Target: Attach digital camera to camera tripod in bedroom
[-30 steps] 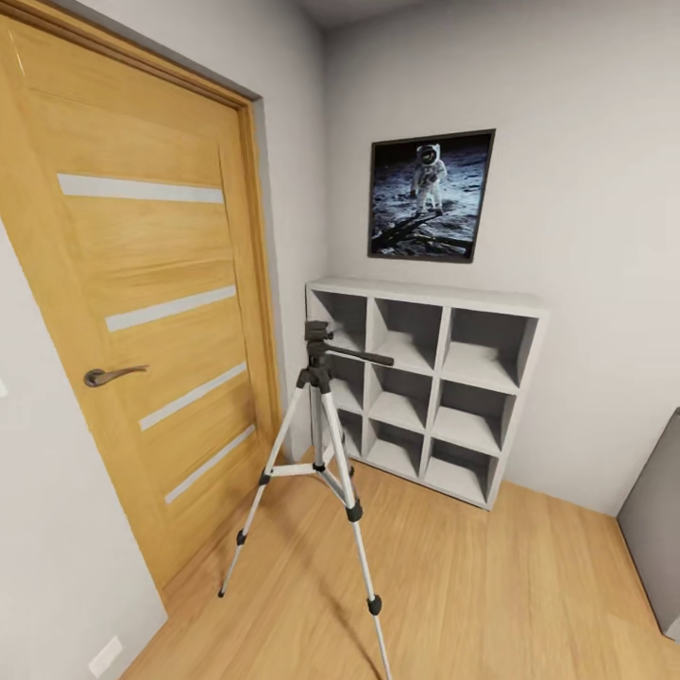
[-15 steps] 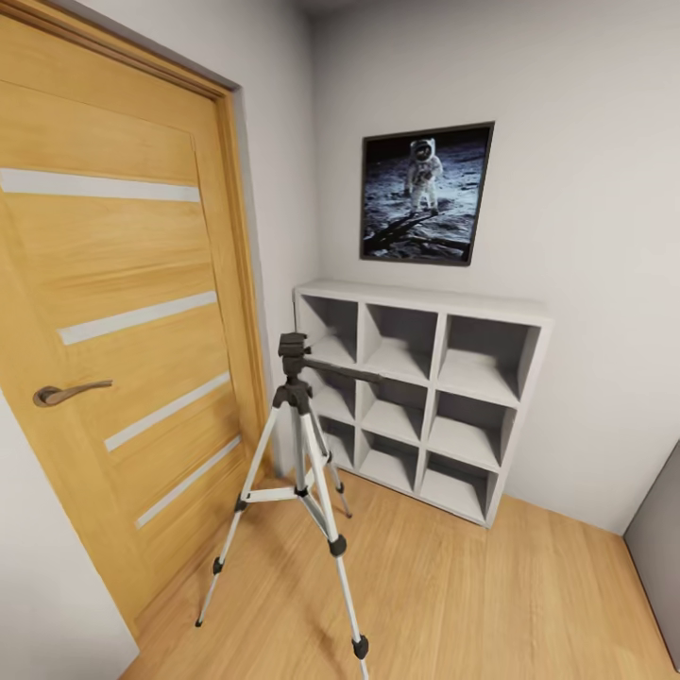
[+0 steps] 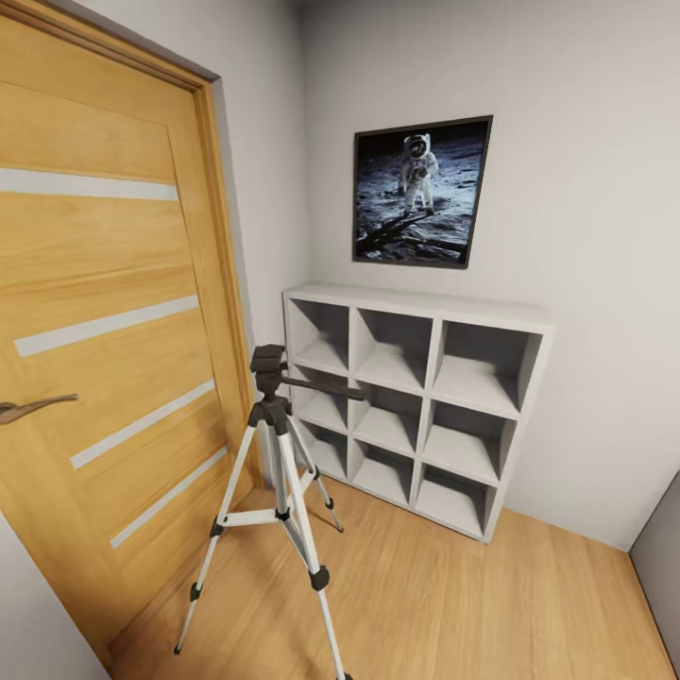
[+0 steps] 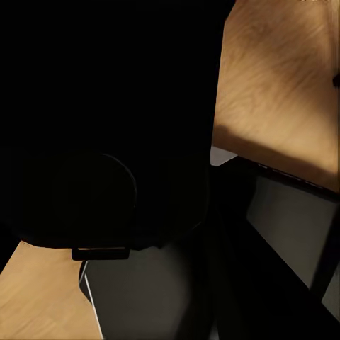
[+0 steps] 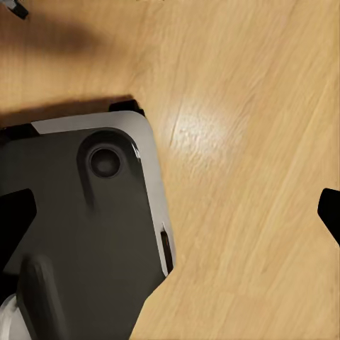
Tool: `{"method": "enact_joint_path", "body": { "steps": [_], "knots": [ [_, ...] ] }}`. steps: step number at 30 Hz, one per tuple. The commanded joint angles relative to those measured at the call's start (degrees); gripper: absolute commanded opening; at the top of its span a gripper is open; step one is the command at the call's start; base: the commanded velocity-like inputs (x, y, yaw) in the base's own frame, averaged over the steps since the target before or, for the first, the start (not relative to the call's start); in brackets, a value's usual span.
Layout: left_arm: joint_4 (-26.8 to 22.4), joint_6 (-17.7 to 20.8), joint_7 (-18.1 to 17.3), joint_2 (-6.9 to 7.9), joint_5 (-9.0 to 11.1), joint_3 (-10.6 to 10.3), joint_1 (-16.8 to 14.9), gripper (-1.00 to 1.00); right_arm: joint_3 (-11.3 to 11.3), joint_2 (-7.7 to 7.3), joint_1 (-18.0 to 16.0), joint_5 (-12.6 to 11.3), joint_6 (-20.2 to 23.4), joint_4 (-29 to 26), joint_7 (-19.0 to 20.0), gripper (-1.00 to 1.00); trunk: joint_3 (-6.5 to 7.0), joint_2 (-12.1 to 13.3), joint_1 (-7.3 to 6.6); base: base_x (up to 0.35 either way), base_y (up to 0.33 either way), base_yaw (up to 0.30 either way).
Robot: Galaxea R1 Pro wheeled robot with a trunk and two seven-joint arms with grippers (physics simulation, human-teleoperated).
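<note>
Silver-legged and black-headed, the camera tripod (image 3: pixel 276 491) is standing upright on the light wood plank floor (image 3: pixel 472 604) of the bedroom, just in front of the oak door (image 3: pixel 104 321) and near the grey cube shelf (image 3: pixel 416 397), its pan handle pointing toward the shelf, while the astronaut moon poster (image 3: pixel 421 192) is hanging on the wall above. The right wrist view is looking down at the robot's grey base (image 5: pixel 85 234) over the planks, the left wrist view is showing mostly dark shapes, and I cannot tell how far either gripper is open or whether either is holding anything.
</note>
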Motion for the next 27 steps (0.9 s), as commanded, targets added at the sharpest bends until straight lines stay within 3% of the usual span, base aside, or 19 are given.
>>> {"method": "enact_joint_path", "body": {
  "steps": [1, 9, 27],
  "knots": [
    [0.0, -0.1, 0.2, -0.01, 0.4, -0.5, 0.0, -1.00, -0.5, -0.05, 0.0, 0.4, -0.3, 0.2, 0.1, 1.00, -0.02, 0.0, 0.03, 0.044, -0.028, 0.000],
    [0.0, -0.1, 0.1, 0.01, 0.7, -0.5, 0.0, -1.00, -0.5, -0.07, 0.0, 0.4, -0.3, 0.2, 0.0, 1.00, 0.00, 0.0, 0.03, 0.018, -0.011, 0.059],
    [0.0, -0.1, 0.1, 0.01, 0.7, -0.6, 0.0, -1.00, -0.5, -0.05, 0.0, 0.5, -0.3, 0.2, 0.0, 1.00, 0.03, 0.0, 0.03, 0.001, -0.001, 0.250]
  ]
}}
